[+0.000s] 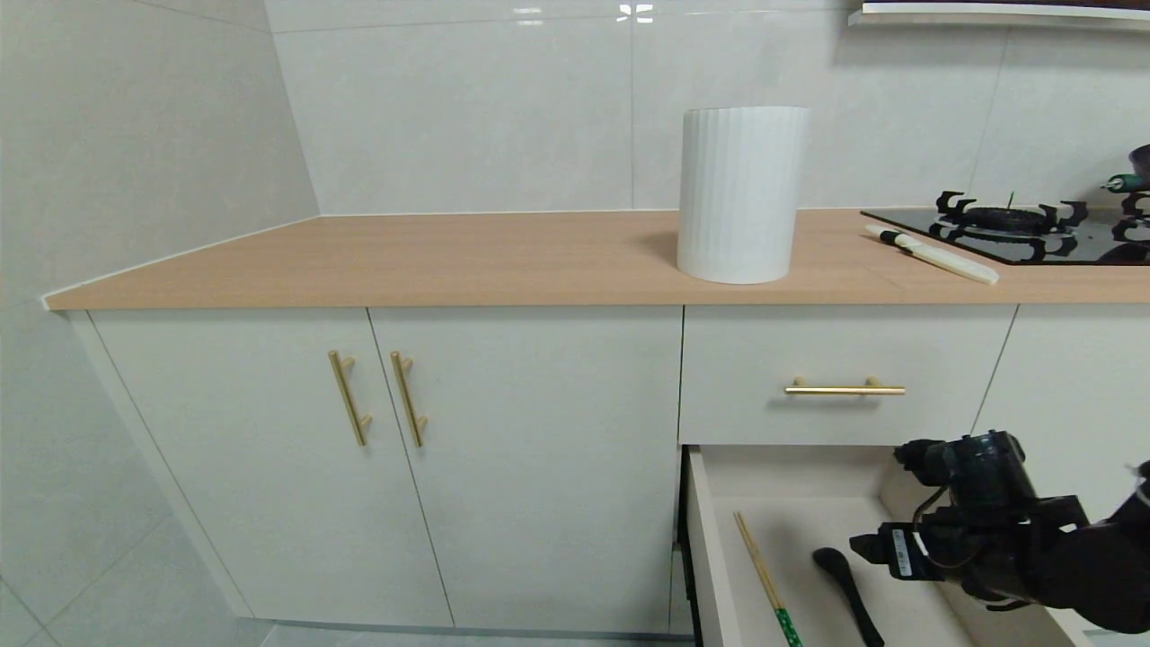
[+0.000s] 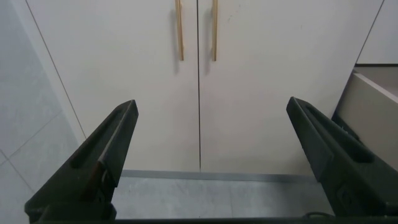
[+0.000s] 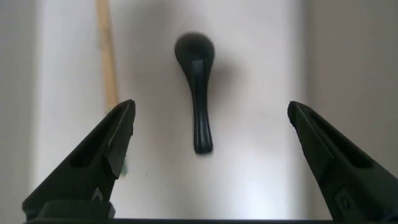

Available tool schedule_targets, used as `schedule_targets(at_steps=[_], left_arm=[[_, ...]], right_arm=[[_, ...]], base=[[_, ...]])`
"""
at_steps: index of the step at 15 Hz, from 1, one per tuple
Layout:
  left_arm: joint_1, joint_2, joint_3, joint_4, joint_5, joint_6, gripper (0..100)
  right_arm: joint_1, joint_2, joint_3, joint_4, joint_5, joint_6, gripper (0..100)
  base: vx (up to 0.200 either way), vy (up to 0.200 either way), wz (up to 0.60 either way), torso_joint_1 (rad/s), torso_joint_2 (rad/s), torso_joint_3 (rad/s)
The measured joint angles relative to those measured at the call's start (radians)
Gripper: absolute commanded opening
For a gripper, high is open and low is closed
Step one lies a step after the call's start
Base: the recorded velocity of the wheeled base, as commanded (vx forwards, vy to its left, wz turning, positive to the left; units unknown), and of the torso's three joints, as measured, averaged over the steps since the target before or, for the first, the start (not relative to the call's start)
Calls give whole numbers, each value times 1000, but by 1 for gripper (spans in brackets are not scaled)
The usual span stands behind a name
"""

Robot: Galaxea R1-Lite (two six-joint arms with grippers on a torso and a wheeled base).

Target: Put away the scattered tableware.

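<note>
In the head view an open drawer (image 1: 705, 539) at lower right holds a black spoon (image 1: 849, 593) and a pair of wooden chopsticks (image 1: 764, 575) with green ends. My right gripper (image 1: 885, 550) hangs above the drawer, over the spoon. Seen from the right wrist, the right gripper (image 3: 210, 112) is open and holds nothing. The spoon (image 3: 196, 93) lies on the drawer floor between its fingers and the chopsticks (image 3: 107, 62) lie beside it. A white-bladed knife (image 1: 934, 253) rests on the counter by the stove. My left gripper (image 2: 211, 109) is open and empty, low in front of the cabinet doors.
A tall white ribbed container (image 1: 741, 193) stands on the wooden counter (image 1: 449, 256). A black gas stove (image 1: 1006, 229) sits at the right. Above the open drawer is a shut drawer with a gold handle (image 1: 844, 389). Two cabinet doors with gold handles (image 1: 377, 400) are at the left.
</note>
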Motion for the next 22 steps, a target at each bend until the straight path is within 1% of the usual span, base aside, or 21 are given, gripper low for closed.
schedule_targets(at_steps=[3,6,12,16,17,19,22], left_arm=[[0,0,0,0,-1,0,100],[1,0,0,0,-1,0,100],[0,0,0,0,-1,0,100],[1,0,0,0,0,1,100],[0,0,0,1,-1,0,100],[1,0,0,0,0,0,100],[0,0,0,0,-1,0,100]], right_arm=[[24,-183,-15,180,1,1,100],[56,-265,-19,193,2,1,100],[82,-326,-12,204,2,1,100],[117,-354,-6,270,2,-3,100],[134,-369,-6,326,2,-4,100],[203,-413,-9,477,3,-16,100],[307,-470,-26,635,2,-28,100]], base=[[0,0,0,0,0,0],[-200,0,0,2,2,4],[-200,0,0,-1,3,5],[0,0,0,0,0,0],[0,0,0,0,0,0],[0,0,0,0,0,0],[0,0,0,0,0,0]])
